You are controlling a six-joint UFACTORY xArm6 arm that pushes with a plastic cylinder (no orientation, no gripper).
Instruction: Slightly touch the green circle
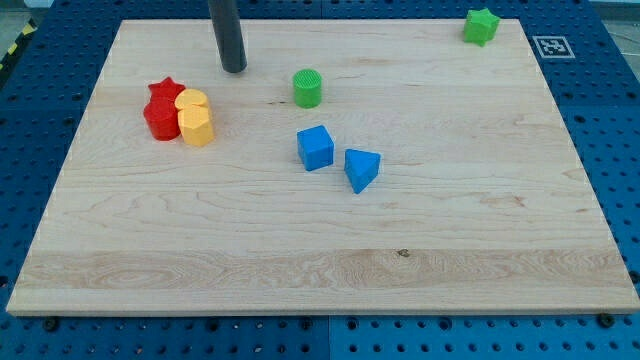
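Observation:
The green circle [308,88] is a short green cylinder standing on the wooden board [330,250], a little above the board's middle. My tip [234,69] is the lower end of a dark rod coming down from the view's top. It rests on the board to the left of the green circle and slightly higher in the view, with a clear gap of bare wood between them. It touches no block.
A red star [164,92], a red block [159,119], a yellow block [192,101] and another yellow block [198,127] cluster at the left. A blue cube [315,148] and blue triangle [361,169] lie below the green circle. A green star [481,26] sits at top right.

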